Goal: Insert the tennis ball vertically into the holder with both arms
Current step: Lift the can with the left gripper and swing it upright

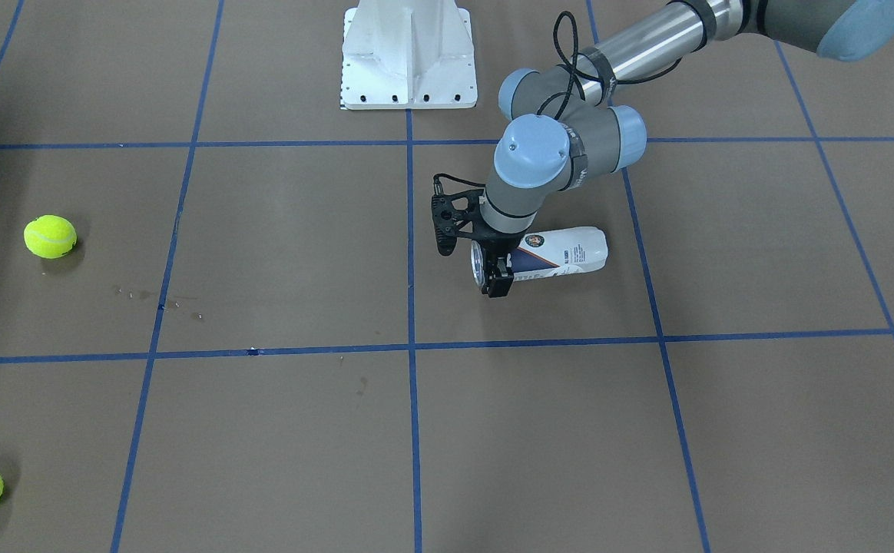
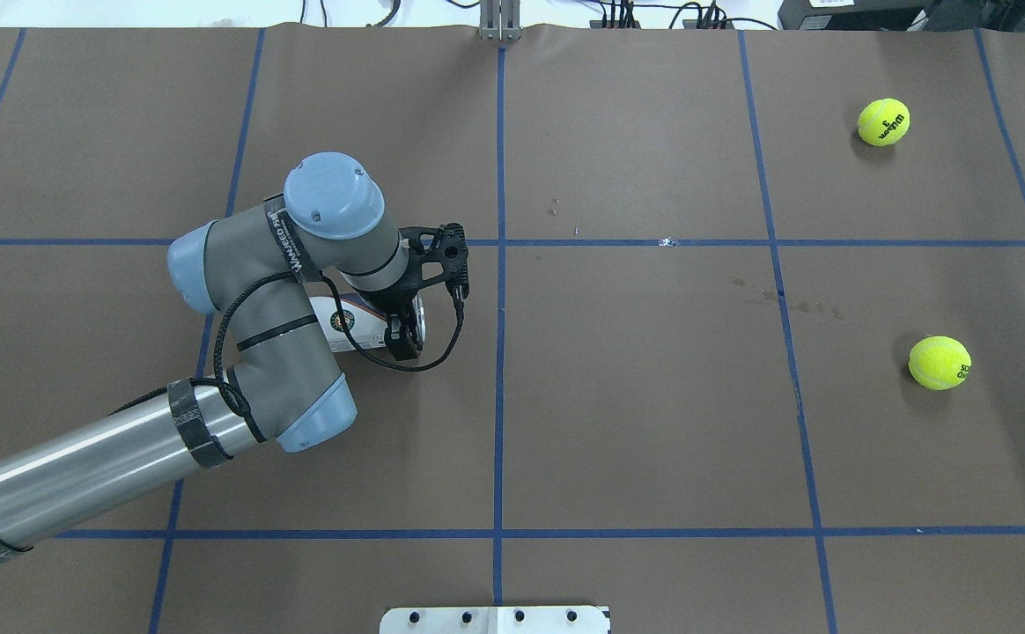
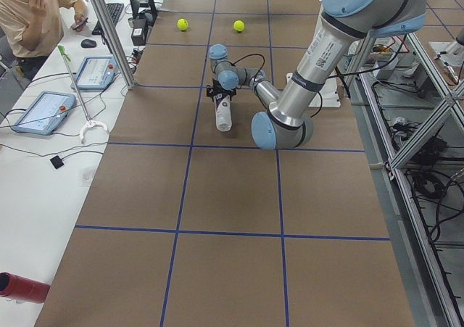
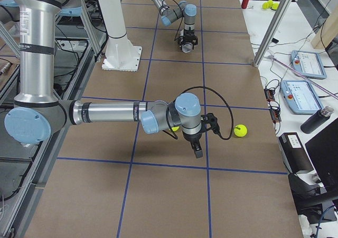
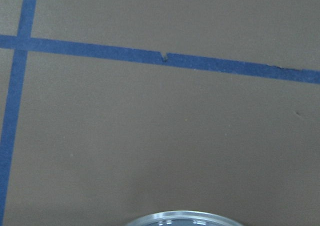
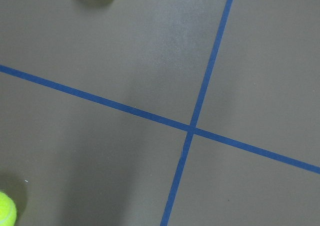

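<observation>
Brown paper gridded with blue tape is covering the worktop [image 2: 636, 396], and the holder [image 1: 566, 253] is lying on its side on it, near the centre line, its metal rim [image 5: 182, 217] pointing toward the far half where two tennis balls [image 2: 883, 121] [image 2: 940, 362] are sitting well apart from it. The left gripper [image 1: 495, 265] is reaching down over the mouth end, with one finger showing beside the can and the other hidden under the wrist. The fingers are standing about a can's width apart, but whether they are pressing on it cannot be told. The right gripper [image 4: 196, 147] is hanging over bare paper near the balls, and its state cannot be told either.

The can is probably very light, with a thin, smooth, springy wall. It is likely to roll when nudged and to dent or squirt out under a hard squeeze. The stiffest hold seems to be across the body just behind the metal rim, leaving the mouth clear for a ball.
</observation>
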